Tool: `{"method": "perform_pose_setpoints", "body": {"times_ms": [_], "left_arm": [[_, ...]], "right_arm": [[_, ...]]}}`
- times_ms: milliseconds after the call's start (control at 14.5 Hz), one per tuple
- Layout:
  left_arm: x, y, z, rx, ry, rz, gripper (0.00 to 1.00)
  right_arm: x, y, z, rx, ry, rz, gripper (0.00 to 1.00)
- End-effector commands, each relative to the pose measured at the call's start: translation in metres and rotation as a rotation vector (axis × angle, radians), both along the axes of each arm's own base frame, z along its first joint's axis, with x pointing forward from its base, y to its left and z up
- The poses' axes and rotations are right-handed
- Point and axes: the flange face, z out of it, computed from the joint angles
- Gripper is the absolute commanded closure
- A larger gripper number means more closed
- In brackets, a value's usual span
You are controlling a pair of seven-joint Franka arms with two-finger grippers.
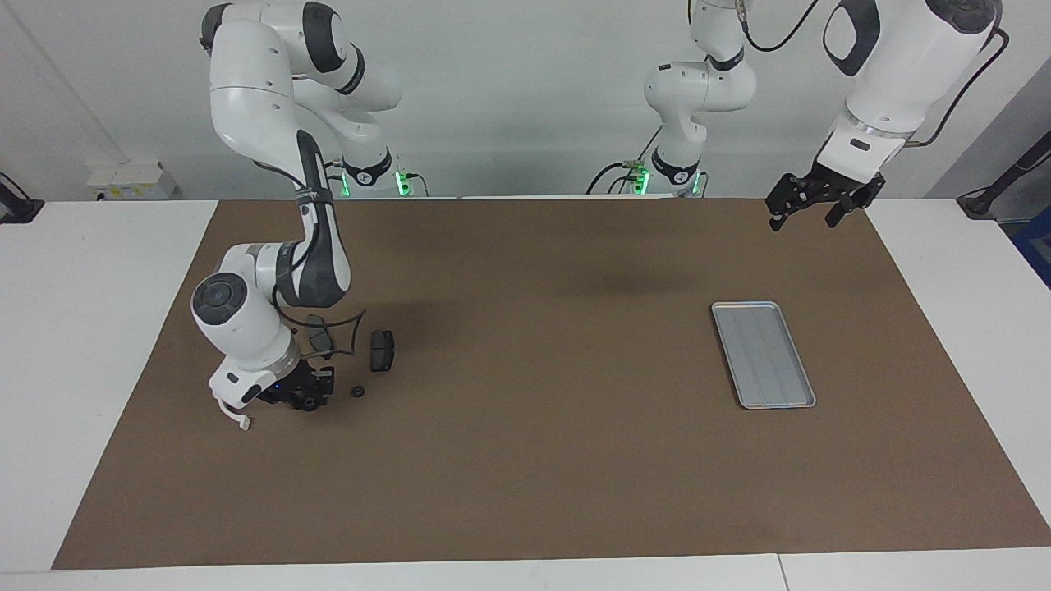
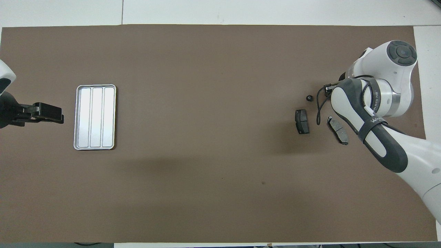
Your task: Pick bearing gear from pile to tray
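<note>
while my right gripper (image 1: 308,400) is low down at the brown mat (image 1: 525,460), at the right arm's end of the table, i cannot tell if its fingers are wide or narrow, or if something is between them, because the wrist covers them from above. just beside this gripper, toward the left arm's end, lies one tiny black round piece (image 1: 357,392). a little nearer to the robots than that piece lies a dark grey brake pad (image 1: 382,350), apart from the gripper. a second dark grey brake pad (image 2: 337,130) lies under my right arm, also nearer to the robots than the gripper, half hidden in the facing view. a thin black cable (image 1: 349,332) hangs from the arm between the two pads.

my left gripper (image 1: 806,215) hangs in the air with its fingers spread wide, holding nothing, and the arm waits. the shallow rectangular silver-grey metal tray (image 1: 764,354) with ribbed floor lies below it on the mat, with nothing in it, well apart from the small parts.
</note>
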Motion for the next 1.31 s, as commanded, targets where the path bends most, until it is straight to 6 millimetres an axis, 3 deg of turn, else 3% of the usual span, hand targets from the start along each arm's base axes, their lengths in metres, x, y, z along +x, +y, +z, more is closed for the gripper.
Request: {"method": "perform_pose_setpoints", "body": {"times_ms": [0, 138, 277, 415, 553, 622, 691, 760, 968, 1037, 1175, 1244], "left_arm": [[-0.004, 0.002, 0.001, 0.010, 0.006, -0.008, 0.00], [-0.004, 0.002, 0.001, 0.010, 0.006, -0.008, 0.00], [-0.004, 0.002, 0.001, 0.010, 0.006, -0.008, 0.00], [-0.004, 0.002, 0.001, 0.010, 0.006, -0.008, 0.00], [-0.004, 0.002, 0.001, 0.010, 0.006, -0.007, 0.00], [-0.004, 0.002, 0.001, 0.010, 0.006, -0.007, 0.00], [-0.004, 0.002, 0.001, 0.010, 0.006, -0.007, 0.00], [-0.004, 0.002, 0.001, 0.010, 0.006, -0.007, 0.00], [-0.004, 0.002, 0.001, 0.010, 0.006, -0.007, 0.00], [-0.003, 0.002, 0.001, 0.010, 0.004, -0.007, 0.00], [-0.004, 0.002, 0.001, 0.010, 0.006, -0.007, 0.00], [-0.004, 0.002, 0.001, 0.010, 0.006, -0.007, 0.00]], "right_arm": [[0.003, 0.004, 0.042, -0.006, -0.015, 0.013, 1.00], [0.015, 0.020, 0.082, -0.005, -0.014, -0.038, 1.00], [0.021, 0.069, 0.120, -0.009, -0.012, -0.119, 1.00], [0.015, 0.134, 0.155, -0.012, 0.012, -0.177, 1.00], [-0.003, 0.197, 0.164, -0.030, 0.040, -0.186, 1.00], [-0.018, 0.236, 0.169, -0.044, 0.042, -0.161, 1.00], [-0.040, 0.290, 0.180, -0.063, 0.015, -0.113, 1.00], [-0.062, 0.337, 0.182, -0.066, -0.007, -0.102, 1.00], [-0.093, 0.403, 0.180, -0.033, -0.049, -0.137, 1.00], [-0.098, 0.420, 0.172, -0.011, -0.066, -0.125, 1.00], [-0.096, 0.428, 0.146, -0.018, -0.066, -0.144, 1.00], [-0.100, 0.442, 0.134, -0.007, -0.075, -0.133, 1.00]]}}
